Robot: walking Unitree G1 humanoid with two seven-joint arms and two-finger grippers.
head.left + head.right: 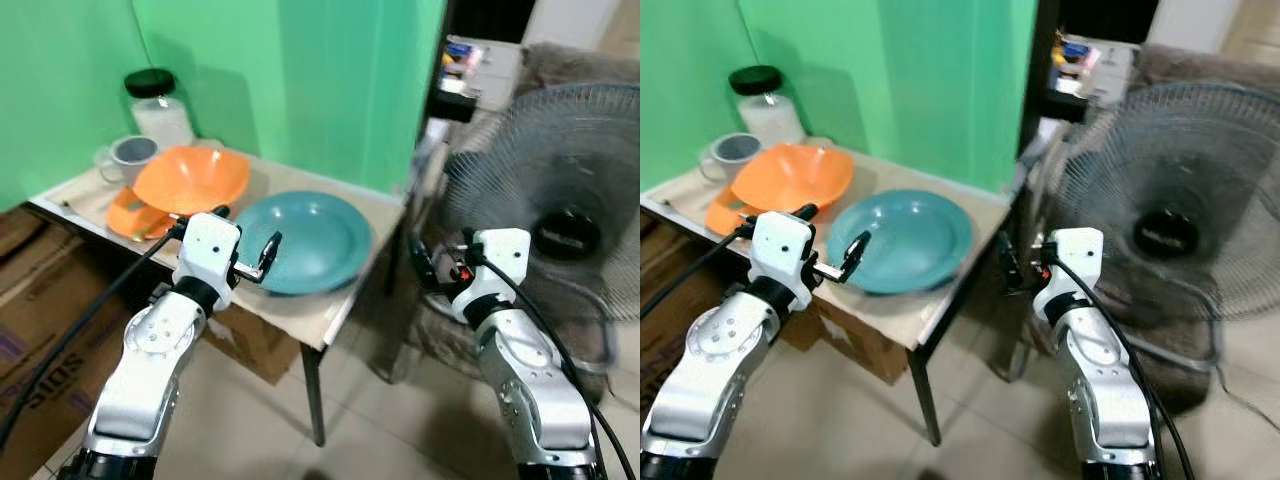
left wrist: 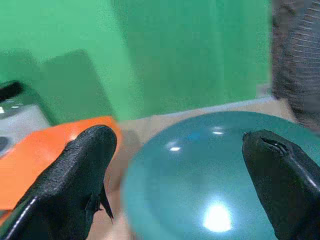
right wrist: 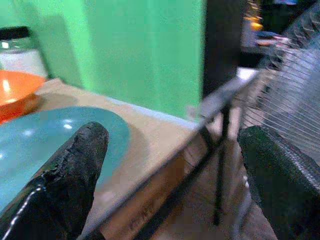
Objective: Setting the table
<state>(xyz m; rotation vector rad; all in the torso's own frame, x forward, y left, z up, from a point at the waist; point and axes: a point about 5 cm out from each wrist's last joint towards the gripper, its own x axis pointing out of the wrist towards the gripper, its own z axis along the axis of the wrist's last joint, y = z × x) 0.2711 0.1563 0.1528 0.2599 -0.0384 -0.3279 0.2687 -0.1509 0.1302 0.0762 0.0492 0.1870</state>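
Observation:
A wide teal plate (image 1: 305, 240) lies on the small table (image 1: 335, 312) near its front right corner. Left of it an orange bowl (image 1: 192, 178) rests on a smaller orange dish (image 1: 130, 215), with a grey mug (image 1: 128, 157) and a black-lidded jar (image 1: 158, 108) behind. My left gripper (image 1: 247, 230) hovers open at the plate's left rim; the left wrist view shows the teal plate (image 2: 215, 190) between its two black fingers (image 2: 85, 170). My right gripper (image 1: 425, 262) is open in the air, off the table's right edge, holding nothing.
A large standing fan (image 1: 560, 200) stands close to my right arm. Cardboard boxes (image 1: 40, 330) sit under and left of the table. A green wall (image 1: 300, 80) backs the table. A tiled floor (image 1: 370, 430) lies below.

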